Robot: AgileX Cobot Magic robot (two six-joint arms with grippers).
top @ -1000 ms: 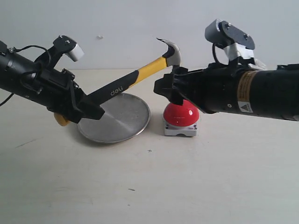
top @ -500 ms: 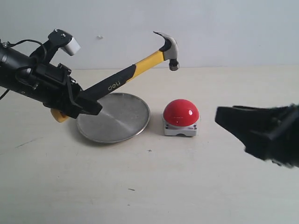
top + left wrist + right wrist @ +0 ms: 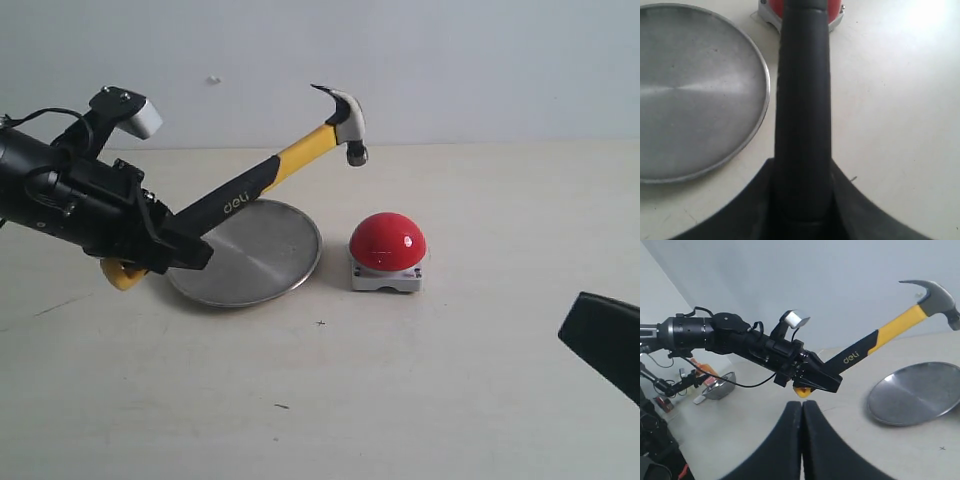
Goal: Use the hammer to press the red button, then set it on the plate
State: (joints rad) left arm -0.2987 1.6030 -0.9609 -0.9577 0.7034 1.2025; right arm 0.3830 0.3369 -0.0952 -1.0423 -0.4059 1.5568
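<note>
My left claw (image 3: 178,250) is clamped on the black handle of the hammer (image 3: 270,180), low down near its yellow looped end, which pokes out behind my fingers. The hammer slants up and to the right from that grip. Its silver-grey head is in the air, above and slightly left of the red button (image 3: 388,243), and does not touch it. The button sits on the surface (image 3: 400,380) just beside the plate (image 3: 250,255), on the plate's right. The handle passes over the plate without resting on it. My right claw (image 3: 801,407) has its fingers pressed together on nothing, and it is well apart from the hammer, button and plate, at the lower right edge of the exterior view.

A second ago my right arm reached across in front of the button, close under the hammer's head. It has since pulled right out, and its jaws have come together. The hammer's head has drifted down and to the left with my left arm. The button and plate have not moved.

In my left wrist view, the handle runs straight across the button and hides its middle. In my right wrist view, a small metal bowl (image 3: 718,386) and some cables lie far behind my left arm.
</note>
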